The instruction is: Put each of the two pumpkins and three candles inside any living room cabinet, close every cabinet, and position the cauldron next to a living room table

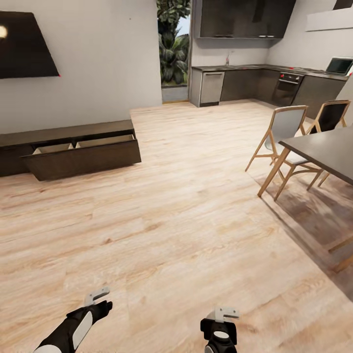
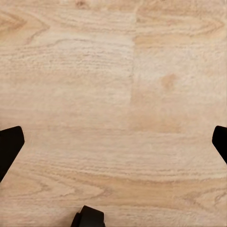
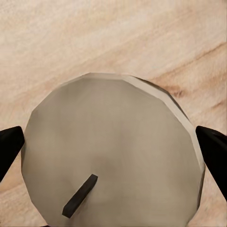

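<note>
Candle: one, clamped in right tool | left tool: apart | cabinet: one drawer out

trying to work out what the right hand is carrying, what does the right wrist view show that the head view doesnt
The right wrist view looks down on a grey-beige candle with a dark wick, sitting between the right gripper's fingers, which touch its sides.

The head view takes in the room: a low dark cabinet with its drawer pulled open, a dining table with chairs, the kitchen beyond, and the left gripper low over the floor.

Both show the pale wood floor and the right gripper.
</note>
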Tool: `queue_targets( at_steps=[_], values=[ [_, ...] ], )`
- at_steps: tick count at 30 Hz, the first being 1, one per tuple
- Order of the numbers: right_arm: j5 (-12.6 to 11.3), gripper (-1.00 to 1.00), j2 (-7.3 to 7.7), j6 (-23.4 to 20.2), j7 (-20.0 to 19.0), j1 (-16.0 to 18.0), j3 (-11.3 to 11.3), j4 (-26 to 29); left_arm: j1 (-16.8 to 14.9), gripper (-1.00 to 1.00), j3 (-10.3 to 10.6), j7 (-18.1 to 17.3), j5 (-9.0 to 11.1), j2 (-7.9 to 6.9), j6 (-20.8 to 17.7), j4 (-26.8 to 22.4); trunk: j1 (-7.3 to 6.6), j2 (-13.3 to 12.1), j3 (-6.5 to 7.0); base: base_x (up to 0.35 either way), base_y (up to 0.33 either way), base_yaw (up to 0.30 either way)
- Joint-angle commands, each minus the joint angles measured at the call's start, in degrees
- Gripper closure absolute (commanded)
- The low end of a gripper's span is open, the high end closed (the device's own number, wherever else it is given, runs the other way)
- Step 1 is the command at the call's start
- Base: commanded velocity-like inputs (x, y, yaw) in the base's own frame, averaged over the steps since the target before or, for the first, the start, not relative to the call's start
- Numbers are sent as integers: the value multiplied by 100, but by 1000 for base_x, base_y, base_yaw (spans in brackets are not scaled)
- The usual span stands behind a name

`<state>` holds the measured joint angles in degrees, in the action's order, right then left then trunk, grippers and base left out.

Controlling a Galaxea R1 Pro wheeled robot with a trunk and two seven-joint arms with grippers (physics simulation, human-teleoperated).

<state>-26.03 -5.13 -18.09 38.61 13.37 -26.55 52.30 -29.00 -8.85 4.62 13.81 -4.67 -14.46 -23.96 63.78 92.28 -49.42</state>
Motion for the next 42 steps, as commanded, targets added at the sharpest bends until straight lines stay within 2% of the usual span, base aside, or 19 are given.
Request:
queue_targets(
  at_steps=[1, 17, 25, 29, 32, 36, 37, 39, 42],
  values=[
    [-25, 100, 3, -28, 41, 2, -16, 8, 0, -100, -3, 22, 60, 1, -33, -13, 0, 2, 1, 13, 6, 257],
    [-36, 100, 3, -38, -5, 4, -16, 8, 0, -100, -3, 27, 60, 1, -44, -13, 0, 2, 102, 42, 30, 236],
    [-76, 100, 34, -33, -29, 7, 7, 8, 0, -100, -3, 22, 62, 1, -36, -13, 0, 2, 110, 35, 26, 37],
    [-124, 100, 79, -36, -226, 8, 94, -18, 0, -100, -3, 22, 68, -6, -39, -13, 0, 2, 110, 8, 165, 1],
    [-129, 100, 125, -38, -515, 8, 312, -39, 0, -100, -3, 16, 69, -8, -40, -13, 0, 2, 110, 33, 161, 0],
    [-135, 100, 357, -49, -1225, 3, 1070, -52, 0, -100, -3, 13, 69, -8, -36, -13, 0, 2, 110, 6, 30, 0],
    [-133, 100, 440, -52, -1511, 4, 1326, -104, 0, -100, -3, 13, 69, -8, -37, -13, 0, 2, 110, 1, 7, 0],
    [-128, 100, 535, -53, -1852, 6, 1598, -221, 0, -100, -3, 13, 69, -8, -37, -13, 0, 2, 110, 1, 4, 0],
    [-117, 100, 660, -41, -2201, 6, 1843, -318, 0, -100, -3, 9, 69, -8, -37, -13, 0, 2, 110, 8, 4, 0]
  ],
)
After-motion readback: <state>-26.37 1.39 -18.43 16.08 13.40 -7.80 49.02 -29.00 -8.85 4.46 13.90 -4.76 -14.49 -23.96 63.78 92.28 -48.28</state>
